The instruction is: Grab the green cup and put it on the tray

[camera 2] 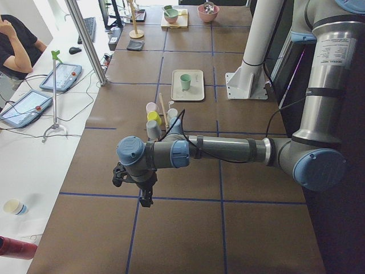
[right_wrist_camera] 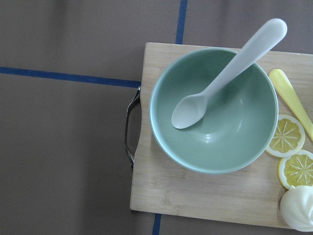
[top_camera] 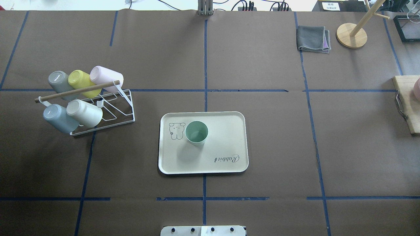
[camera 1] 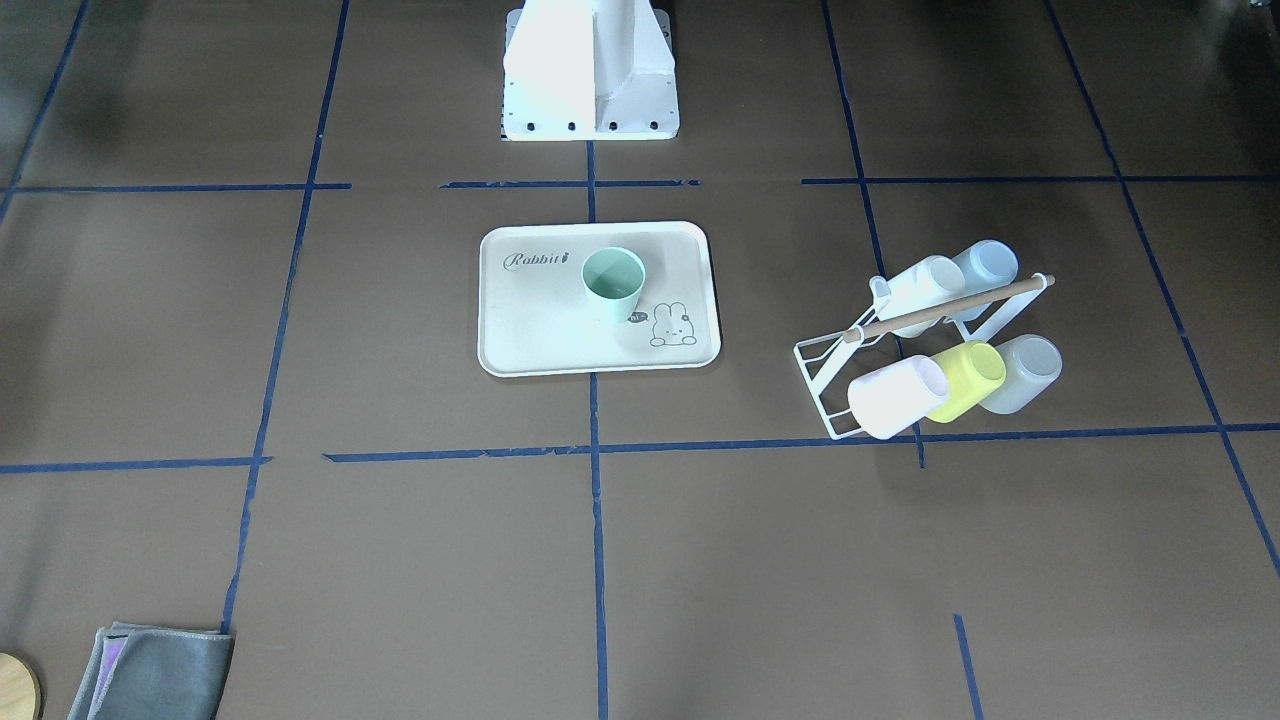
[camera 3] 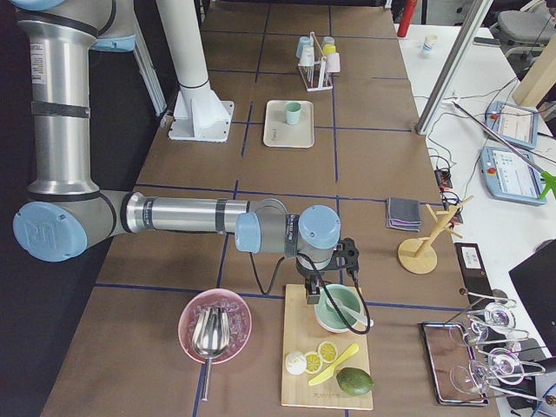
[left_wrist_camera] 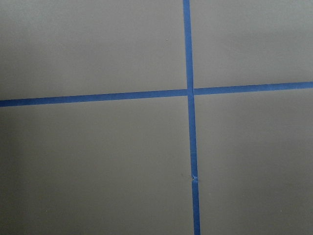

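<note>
Pale green cup (top_camera: 196, 132) upright on tray (top_camera: 226, 141), well apart from left pincer (camera 2: 146, 198) and right pincer (camera 3: 313, 295). Both are open. Placing looks done; next, just keep clear.

Soft, even light fell from above on the bench (top_camera: 262, 147), bright without harsh glare. The green cup (top_camera: 196, 132) cast a faint blurred shadow on the tray (top_camera: 229, 131). The white robot base (camera 1: 560, 70) looked overexposed. Beneath the left tool (camera 2: 145, 197) the wrist view seemed slightly dim leftward; beneath the right tool (camera 3: 330, 287) the bowl (right_wrist_camera: 234, 137) was sharp, faintly glinting.
</note>
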